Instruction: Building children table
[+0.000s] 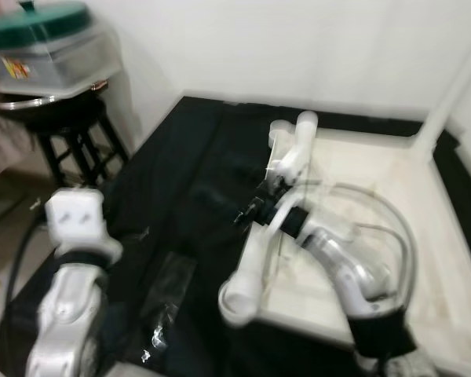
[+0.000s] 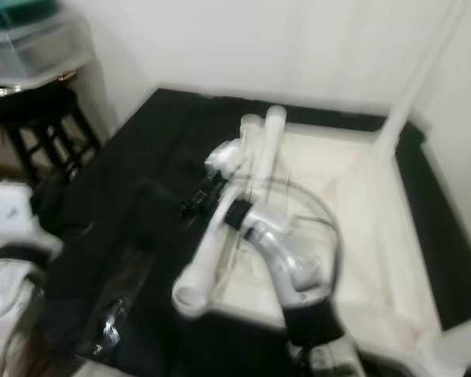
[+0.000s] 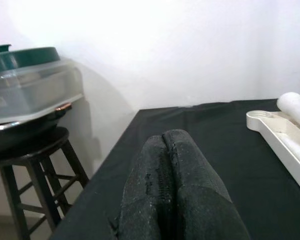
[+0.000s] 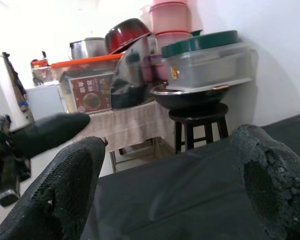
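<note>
Overturned white table on black cloth

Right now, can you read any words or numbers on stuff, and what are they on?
None can be read.
Red label with a round picture on the orange-lidded box: lettering too small to read.
Small sticker on the green-lidded container: too blurred to read.

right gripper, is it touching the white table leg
Apart. The right wrist view shows the right gripper open over the black cloth, nothing between.
</note>
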